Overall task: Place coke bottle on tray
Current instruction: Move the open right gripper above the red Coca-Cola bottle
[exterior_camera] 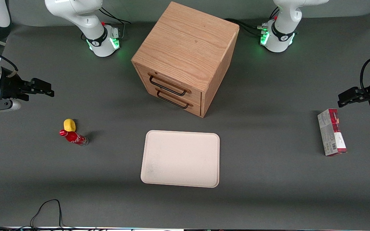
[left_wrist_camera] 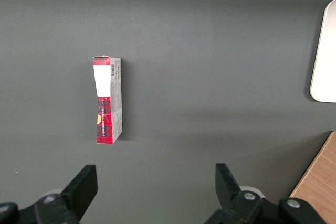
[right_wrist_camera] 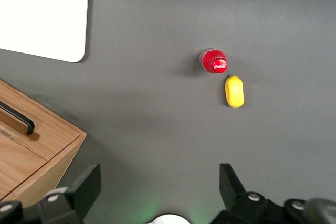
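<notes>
Beside the yellow lump (exterior_camera: pixel 69 124), upright coke bottle (exterior_camera: pixel 73 137), well apart from tray (exterior_camera: pixel 180 158); gripper (exterior_camera: pixel 45 89) aloft, fingers (right_wrist_camera: pixel 232 184) spread.

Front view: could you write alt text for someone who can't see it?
A small coke bottle stands on a grey table beside a yellow lump, apart from the bare cream tray lying in front of a wooden two-drawer cabinet. The open gripper hovers above the table, nearer to the camera than the bottle. A red-and-grey carton lies toward the parked arm's end.
</notes>
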